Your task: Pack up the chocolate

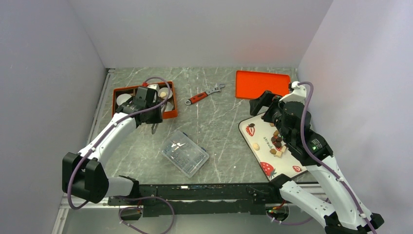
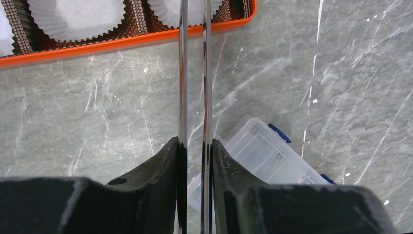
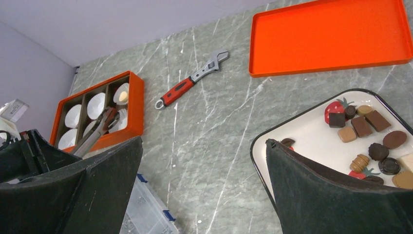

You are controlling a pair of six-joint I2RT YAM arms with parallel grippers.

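Several small chocolates (image 1: 277, 141), dark brown, tan and cream, lie on a white strawberry-print tray (image 1: 258, 156) at the right; they also show in the right wrist view (image 3: 363, 126). One tan piece (image 1: 256, 146) lies apart from the rest. My right gripper (image 1: 263, 105) is open and empty above the tray's far left edge (image 3: 204, 141). My left gripper (image 1: 155, 119) is shut on metal tongs (image 2: 195, 73). The tongs reach over the near rim of the orange box (image 1: 168, 114) of white paper cups (image 2: 73, 17). The tong tips are over the cups.
A red-handled wrench (image 1: 204, 94) lies mid-table. An orange lid (image 1: 262, 84) lies at the back right. A clear plastic organiser box (image 1: 185, 152) sits near the front centre, just below my left gripper (image 2: 268, 156). Walls close in the table on three sides.
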